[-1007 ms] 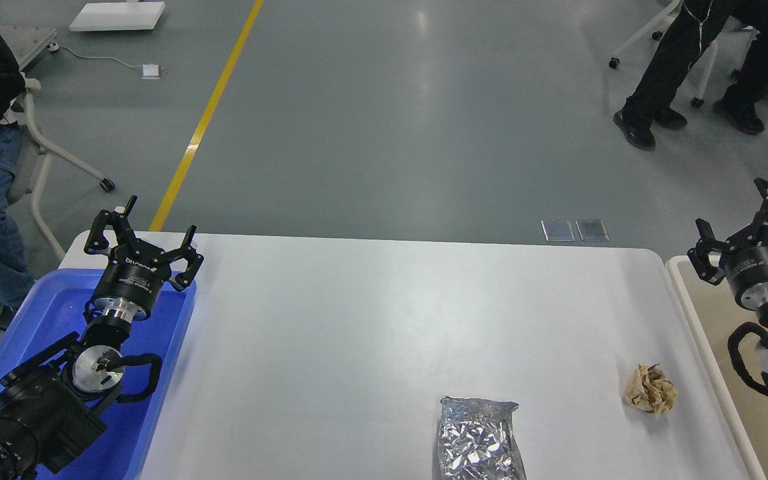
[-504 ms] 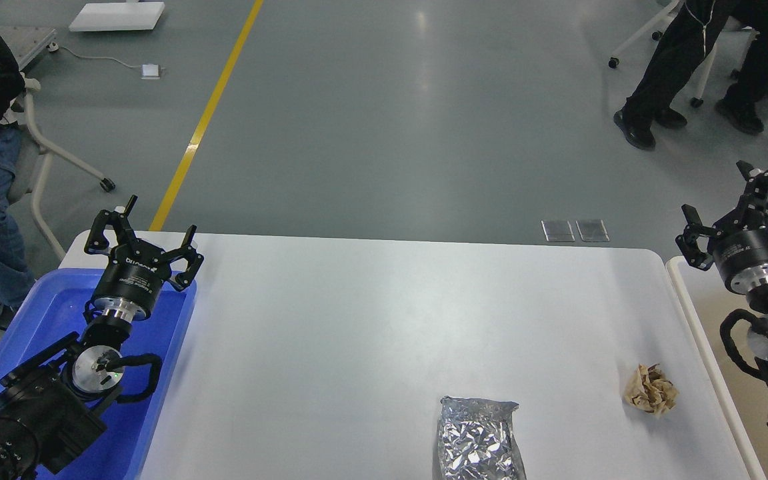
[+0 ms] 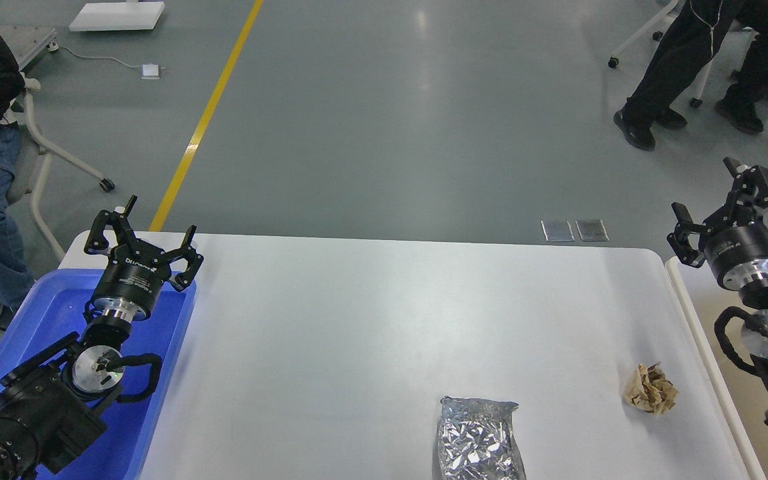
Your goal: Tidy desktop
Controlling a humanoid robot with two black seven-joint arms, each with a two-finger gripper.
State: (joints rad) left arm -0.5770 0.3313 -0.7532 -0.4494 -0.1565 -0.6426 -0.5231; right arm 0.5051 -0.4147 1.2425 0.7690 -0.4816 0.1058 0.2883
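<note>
Surface (image 3: 371, 320) is mostly bare, two stray items left, both at the near right. Crumpled paper wad (image 3: 651, 389) sits near the right edge, just left of the beige bin (image 3: 704, 320). Foil bag (image 3: 479, 440) lies left of the wad at the near edge, long axis near-to-far, cut off by the frame bottom.

Right tool (image 3: 724, 203) is released, fingers spread, empty, raised over the far right corner. The wad lies nearer and slightly left of it. Left tool (image 3: 141, 233) is also released and empty, over the blue tray's (image 3: 37, 320) far end, well apart from both items.

My read: the right arm is clearly nearer, so wad first, reach toward the near side, then drop into the bin beside it.
</note>
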